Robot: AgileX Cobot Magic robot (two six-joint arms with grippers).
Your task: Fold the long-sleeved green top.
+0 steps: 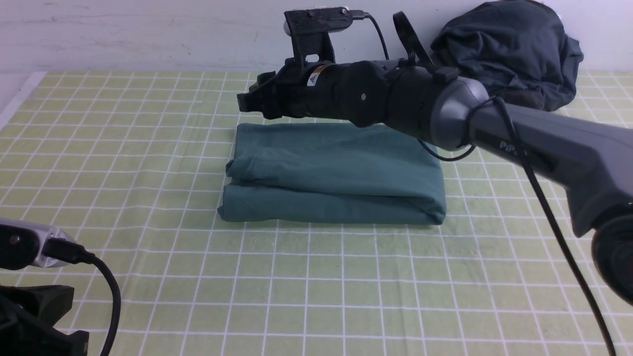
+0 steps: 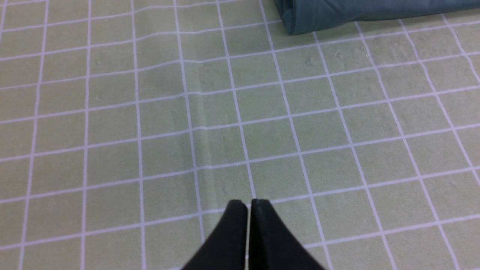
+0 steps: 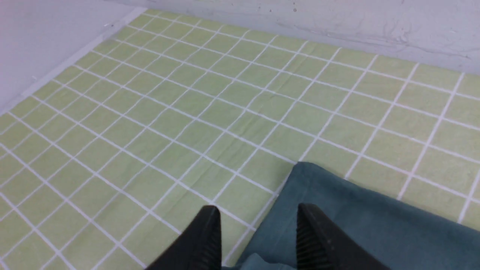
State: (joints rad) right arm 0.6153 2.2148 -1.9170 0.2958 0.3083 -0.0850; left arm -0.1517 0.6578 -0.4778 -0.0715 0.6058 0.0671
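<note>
The green long-sleeved top (image 1: pixel 336 173) lies folded into a thick rectangle in the middle of the checked mat. My right arm reaches across above it, and my right gripper (image 1: pixel 246 101) hangs over its far left corner. In the right wrist view that gripper (image 3: pixel 258 212) is open, with the top's (image 3: pixel 356 217) edge lying loose below the fingers and nothing pinched. My left gripper (image 2: pixel 249 203) is shut and empty, well above bare mat, well short of the top's near corner (image 2: pixel 337 13). Only the left arm's wrist (image 1: pixel 34 247) shows in the front view.
A heap of dark charcoal-grey garments (image 1: pixel 509 49) sits at the back right against the wall. The yellow-green grid mat (image 1: pixel 346 282) covers the table, with the wall along the far edge and a pale strip at the far left.
</note>
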